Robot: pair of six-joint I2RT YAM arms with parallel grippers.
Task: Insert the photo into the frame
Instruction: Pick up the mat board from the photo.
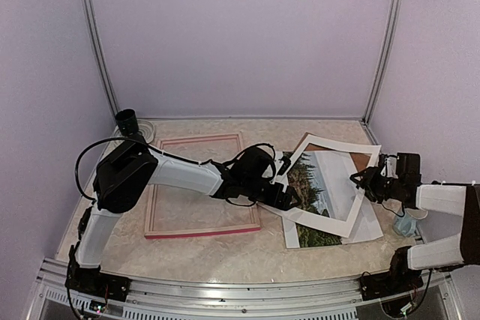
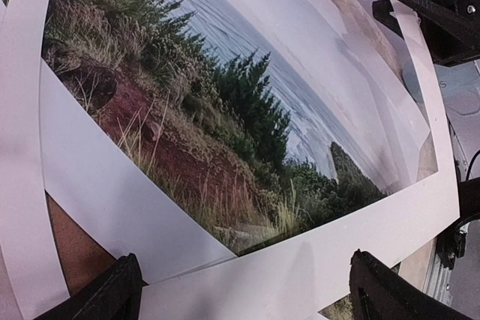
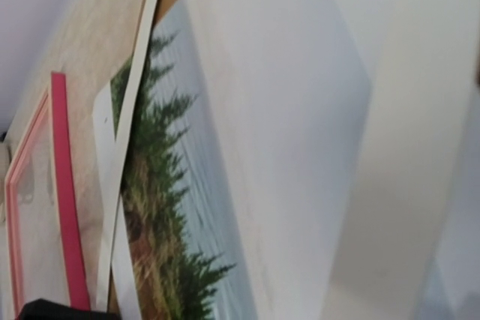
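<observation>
Photo [image 1: 319, 183] lies right of the frame [image 1: 202, 231], beneath the white mat [image 1: 341, 142]. Left gripper [image 1: 289, 198] gapes wide; the right gripper [image 1: 358, 177] is open too, but how far, or whether it is moving, I cannot tell. Step seems uncovering: next, lift the mat.

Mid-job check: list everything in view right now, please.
frame: one, pink-red, flat, left of centre
photo: one, green-and-blue landscape, right of centre
mat: one, white, lying skewed over the photo
backing board: one, brown, under photo and mat
cup: one, dark, back left corner
small object: one, pale blue, far right
left gripper: one, black, open above the photo
right gripper: one, black, at the mat's right edge
</observation>
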